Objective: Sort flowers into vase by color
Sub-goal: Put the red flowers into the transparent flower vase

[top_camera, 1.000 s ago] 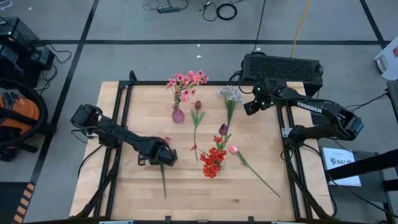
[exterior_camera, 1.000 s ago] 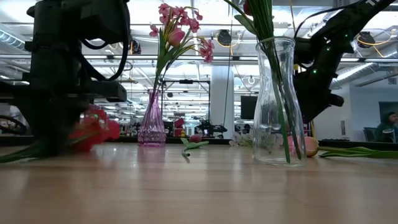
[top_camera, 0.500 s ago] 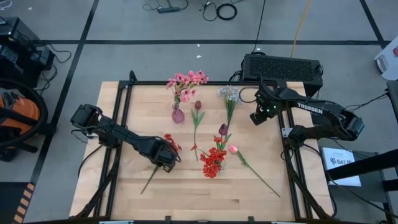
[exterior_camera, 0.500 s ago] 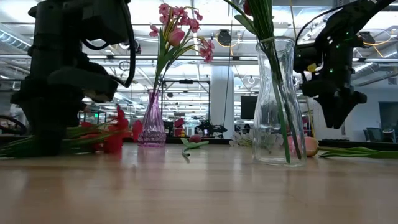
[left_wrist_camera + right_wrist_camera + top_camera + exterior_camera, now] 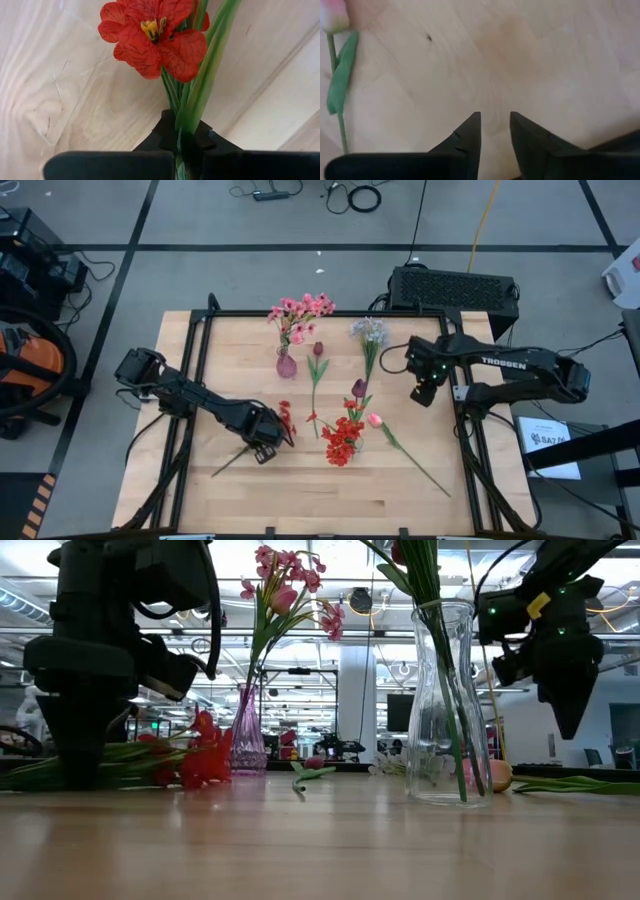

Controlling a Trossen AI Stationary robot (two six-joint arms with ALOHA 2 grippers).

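1. Your left gripper (image 5: 181, 145) is clamped on a red flower (image 5: 152, 35), its veined fabric petals low over the pale wood table (image 5: 230, 345), left of centre.
2. Your right gripper (image 5: 495, 131) hangs over bare boards at the right, its tapered black fingers (image 5: 468, 135) a narrow gap apart, holding nothing.
3. A pink bud (image 5: 335, 17) lies near it.
4. Other red blooms (image 5: 343, 440) fill a clear glass vase (image 5: 446, 705).
5. The right arm reads "TROSSEN".

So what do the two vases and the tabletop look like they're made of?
Tall vase: clear, glossy, probably glass; stems show through its wall. Small vase: pink-tinted, see-through, ribbed, glass or plastic. Tabletop: pale wood planks, grain and seams visible, with a slight sheen.
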